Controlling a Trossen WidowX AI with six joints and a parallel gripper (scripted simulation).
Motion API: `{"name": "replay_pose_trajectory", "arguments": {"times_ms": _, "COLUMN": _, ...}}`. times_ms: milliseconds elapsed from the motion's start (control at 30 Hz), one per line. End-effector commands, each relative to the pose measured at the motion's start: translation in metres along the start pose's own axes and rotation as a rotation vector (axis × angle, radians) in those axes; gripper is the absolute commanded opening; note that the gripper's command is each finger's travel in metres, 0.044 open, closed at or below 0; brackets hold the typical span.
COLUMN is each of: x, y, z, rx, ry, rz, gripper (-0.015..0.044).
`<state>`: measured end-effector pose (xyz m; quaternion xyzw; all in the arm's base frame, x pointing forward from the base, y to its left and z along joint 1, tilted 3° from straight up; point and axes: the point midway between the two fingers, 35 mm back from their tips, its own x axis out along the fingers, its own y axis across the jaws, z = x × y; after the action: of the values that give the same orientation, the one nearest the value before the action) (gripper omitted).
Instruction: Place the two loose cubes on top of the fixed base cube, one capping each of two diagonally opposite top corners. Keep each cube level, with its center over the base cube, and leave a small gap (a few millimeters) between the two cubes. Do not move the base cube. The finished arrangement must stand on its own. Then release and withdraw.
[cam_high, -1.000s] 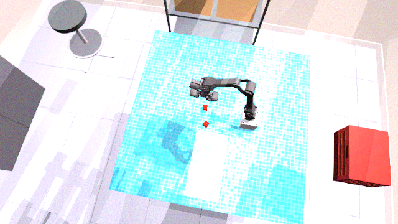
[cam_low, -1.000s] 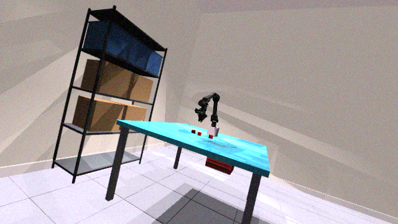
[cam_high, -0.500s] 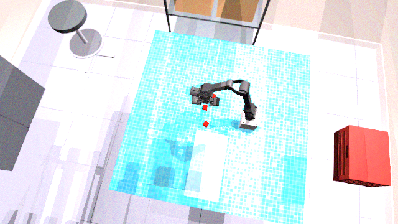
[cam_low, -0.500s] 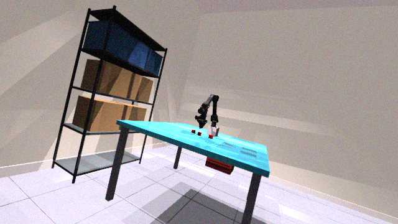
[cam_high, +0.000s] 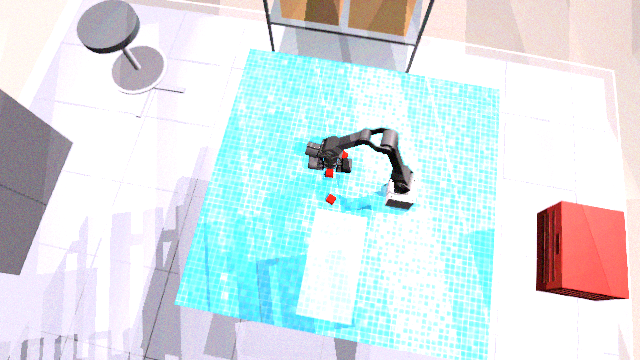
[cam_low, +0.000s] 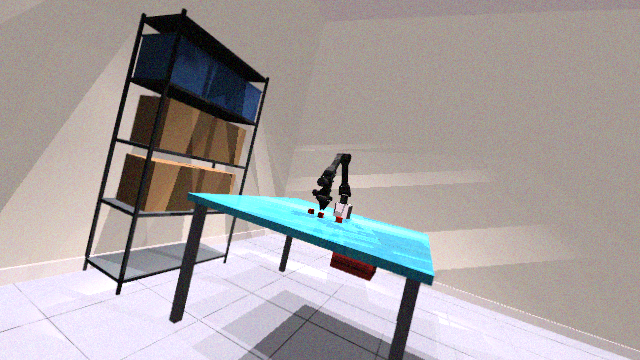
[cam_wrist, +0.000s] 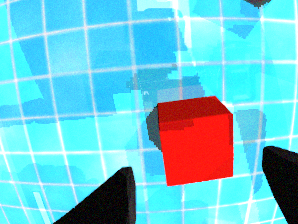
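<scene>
Three red cubes stand apart on the table, all alike, so I cannot tell which is the base. The middle cube (cam_high: 329, 173) (cam_low: 320, 215) is under the front of my gripper (cam_high: 330, 164) (cam_low: 323, 208) (cam_wrist: 199, 162). The wrist view shows one red cube (cam_wrist: 198, 147), upright and slightly turned, below and between the open fingers, with neither finger touching it; it looks like the middle one. Another cube (cam_high: 344, 155) (cam_low: 311, 211) is partly hidden by the gripper in the top view. The third cube (cam_high: 331, 199) (cam_low: 339, 219) stands on the gripper's other side.
The cyan tiled table top (cam_high: 430, 280) (cam_low: 260, 215) carries the arm's pale base (cam_high: 400, 201) (cam_low: 342, 210), right of the cubes in the top view. A pale rectangle (cam_high: 332, 265) lies beyond the third cube. A shelf rack (cam_low: 180, 215) stands beside the table. A dark shape shows at the wrist view's top right.
</scene>
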<state>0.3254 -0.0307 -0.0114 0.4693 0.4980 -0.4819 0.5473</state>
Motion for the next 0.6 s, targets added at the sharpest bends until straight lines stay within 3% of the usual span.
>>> {"name": "replay_pose_trajectory", "arguments": {"times_ms": 0, "x": 0.007, "y": -0.001, "z": -0.001, "rx": -0.004, "ry": 0.003, "rz": -0.003, "gripper": 0.0265}}
{"name": "replay_pose_trajectory", "arguments": {"times_ms": 533, "x": 0.031, "y": -0.002, "z": -0.001, "rx": -0.004, "ry": 0.003, "rz": -0.003, "gripper": 0.0265}}
{"name": "replay_pose_trajectory", "arguments": {"times_ms": 567, "x": 0.031, "y": -0.002, "z": -0.001, "rx": -0.004, "ry": 0.003, "rz": -0.003, "gripper": 0.0239}}
